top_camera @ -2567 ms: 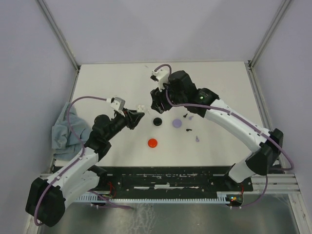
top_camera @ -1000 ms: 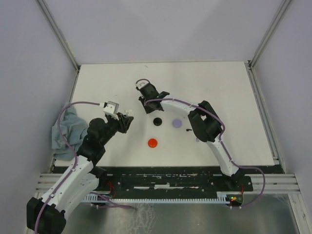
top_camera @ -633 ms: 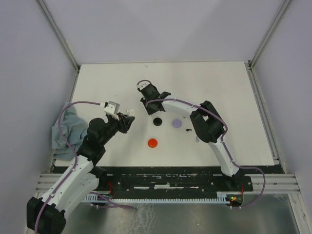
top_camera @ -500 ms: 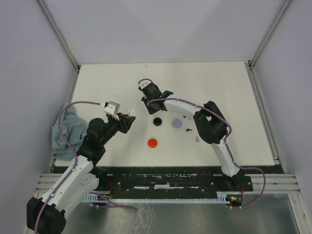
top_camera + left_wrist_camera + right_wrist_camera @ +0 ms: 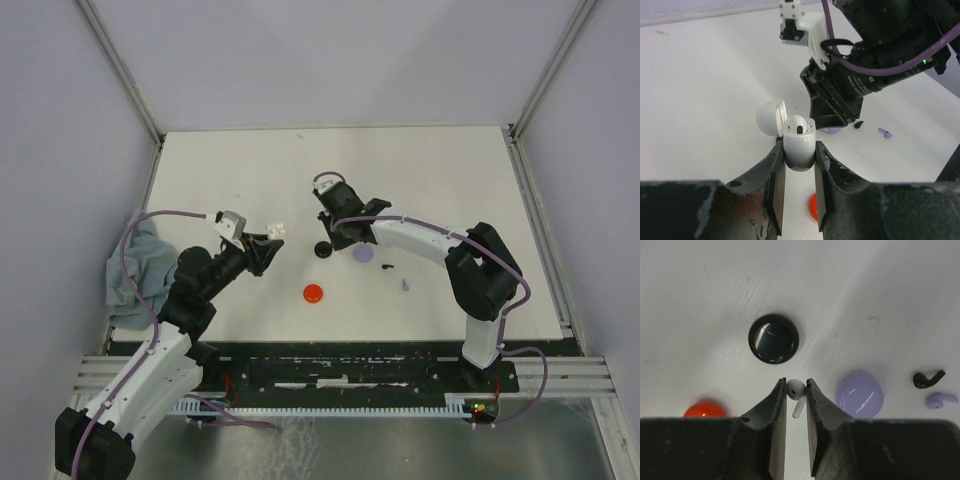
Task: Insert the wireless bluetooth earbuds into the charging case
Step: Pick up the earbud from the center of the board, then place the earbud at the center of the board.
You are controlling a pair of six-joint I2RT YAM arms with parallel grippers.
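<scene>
My left gripper (image 5: 799, 152) is shut on a white charging case (image 5: 799, 145), held upright off the table. Its lid (image 5: 770, 116) stands open, and one white earbud (image 5: 798, 124) sits in a socket. In the top view this case (image 5: 277, 231) is left of centre. My right gripper (image 5: 796, 385) is shut on a second white earbud (image 5: 795, 389), bud up and stem down, above the table between a black round case (image 5: 773, 338) and a lavender round case (image 5: 859, 396). From above, the right gripper (image 5: 338, 238) hovers beside those discs.
A red round case (image 5: 314, 293) lies nearer the arms. A black earbud (image 5: 387, 267) and a lavender earbud (image 5: 405, 285) lie right of the lavender case (image 5: 362, 254). A grey-blue cloth (image 5: 135, 265) is bunched at the table's left edge.
My right arm has swung right and nearer, carrying its gripper from the back-left spot to above the round cases. The left gripper with the white case has shifted slightly right.
</scene>
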